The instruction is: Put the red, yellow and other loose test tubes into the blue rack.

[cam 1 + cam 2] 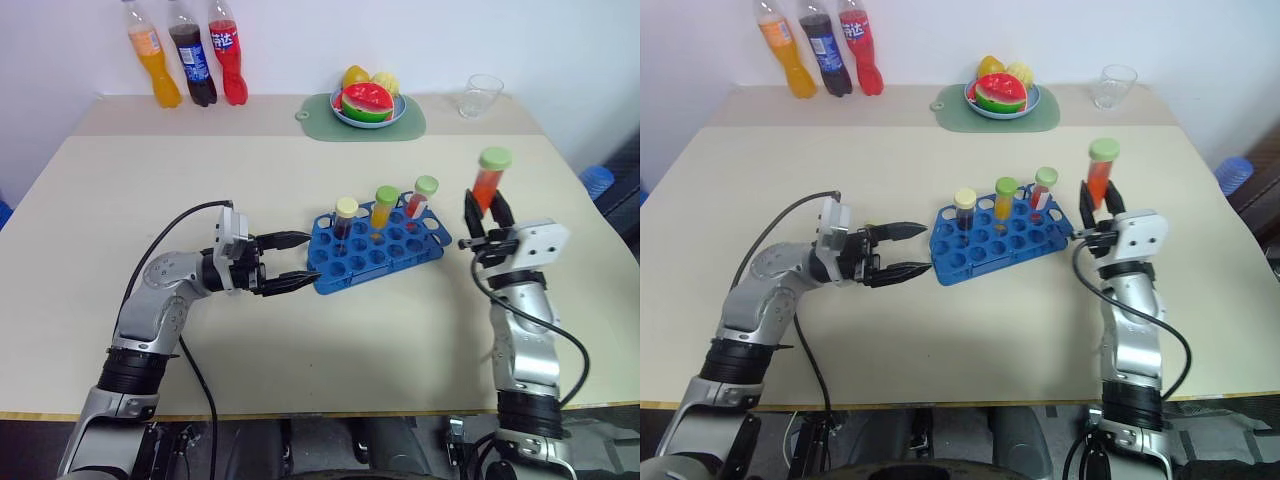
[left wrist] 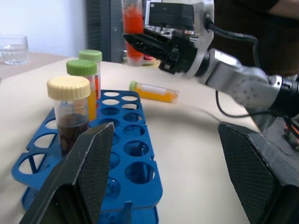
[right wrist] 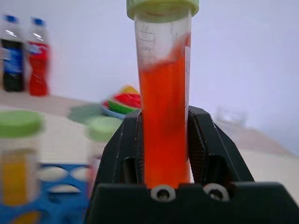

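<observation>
Rack of blue plastic sits mid-table, three capped tubes upright along its far row. Right gripper, at the rack's 3 o'clock, clamps a red tube upright. Left gripper, at 9 o'clock, points level, jaws apart. Three bottles stand by the wall.

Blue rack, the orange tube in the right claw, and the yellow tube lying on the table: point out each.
blue rack [image 1: 383, 262]: left eye view, front edge.
orange tube [image 3: 162, 126]: right wrist view, liquid-filled body.
yellow tube [image 2: 155, 92]: left wrist view, middle of its body.
</observation>
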Available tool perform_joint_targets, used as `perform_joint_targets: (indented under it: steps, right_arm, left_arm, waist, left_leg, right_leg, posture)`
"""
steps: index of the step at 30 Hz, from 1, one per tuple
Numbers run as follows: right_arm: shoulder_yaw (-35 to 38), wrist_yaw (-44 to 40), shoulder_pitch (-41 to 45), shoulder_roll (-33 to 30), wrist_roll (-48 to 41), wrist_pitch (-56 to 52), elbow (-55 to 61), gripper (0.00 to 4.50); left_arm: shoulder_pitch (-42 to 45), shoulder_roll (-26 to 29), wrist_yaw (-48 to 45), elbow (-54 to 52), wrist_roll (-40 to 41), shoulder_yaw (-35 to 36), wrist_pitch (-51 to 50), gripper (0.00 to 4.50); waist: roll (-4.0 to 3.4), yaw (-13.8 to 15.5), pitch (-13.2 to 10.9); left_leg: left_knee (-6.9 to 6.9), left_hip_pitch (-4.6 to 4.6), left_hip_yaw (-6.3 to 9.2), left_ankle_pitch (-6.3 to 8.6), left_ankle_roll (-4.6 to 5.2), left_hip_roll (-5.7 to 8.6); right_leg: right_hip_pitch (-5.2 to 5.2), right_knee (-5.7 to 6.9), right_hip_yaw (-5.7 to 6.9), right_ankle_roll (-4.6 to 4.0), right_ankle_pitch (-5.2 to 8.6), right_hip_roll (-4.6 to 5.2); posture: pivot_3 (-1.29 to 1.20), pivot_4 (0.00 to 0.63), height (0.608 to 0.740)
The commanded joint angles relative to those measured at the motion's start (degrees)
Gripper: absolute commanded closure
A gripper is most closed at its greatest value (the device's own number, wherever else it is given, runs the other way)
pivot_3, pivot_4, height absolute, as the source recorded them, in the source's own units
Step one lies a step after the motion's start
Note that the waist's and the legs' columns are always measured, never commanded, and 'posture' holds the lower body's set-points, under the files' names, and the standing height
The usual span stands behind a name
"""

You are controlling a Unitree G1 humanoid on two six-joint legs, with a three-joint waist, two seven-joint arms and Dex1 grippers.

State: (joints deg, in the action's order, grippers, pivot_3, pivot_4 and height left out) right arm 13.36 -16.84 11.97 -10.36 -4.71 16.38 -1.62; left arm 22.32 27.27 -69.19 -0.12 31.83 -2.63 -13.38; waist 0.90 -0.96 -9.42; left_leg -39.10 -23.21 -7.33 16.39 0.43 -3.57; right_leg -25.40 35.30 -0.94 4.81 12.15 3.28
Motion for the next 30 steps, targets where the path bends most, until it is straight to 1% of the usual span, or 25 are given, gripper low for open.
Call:
perform_joint_targets:
  steps: [1,10,21,30]
  right_arm:
    - [-2.09,0.54,-0.53,1.24,0.15,5.17,-3.18,3.72]
    - [-5.28,0.47,-3.94,2.28,-1.24,8.73,-7.64,3.72]
    - [-5.73,-0.39,0.46,1.68,-2.97,10.59,-15.12,3.72]
    - [-5.08,-0.94,0.0,0.96,-4.37,11.03,-16.04,3.72]
  left_arm:
    - [0.43,0.12,-0.2,-1.05,0.32,1.04,0.64,0.84]
    - [-1.83,0.92,0.96,-3.57,0.88,1.96,-0.14,0.84]
    - [-2.89,1.16,1.55,-4.95,0.86,2.35,-0.69,0.84]
    - [-3.51,1.12,2.01,-5.85,0.97,2.42,-0.73,0.84]
  waist:
    - [0.0,-0.04,0.0]
    - [0.0,-0.21,0.0]
    - [0.01,-0.22,0.01]
    - [0.01,-0.17,0.01]
  left_leg:
    - [0.0,0.0,0.0,0.0,0.0,0.0]
    - [0.01,0.02,0.01,0.0,0.0,-0.03]
    - [0.01,0.08,0.0,0.0,0.0,-0.04]
    - [0.01,0.1,0.0,0.0,0.0,-0.04]
  right_leg:
    - [0.0,0.0,0.0,0.0,0.0,0.0]
    - [0.0,0.02,0.0,0.0,0.0,0.0]
    - [0.05,0.03,-0.01,-0.01,0.0,-0.01]
    - [0.07,0.03,0.0,-0.01,0.0,-0.01]
  posture:
    - [0.0,0.15,0.74]
    - [0.0,0.15,0.74]
    - [0.0,0.15,0.74]
    - [0.0,0.15,0.74]
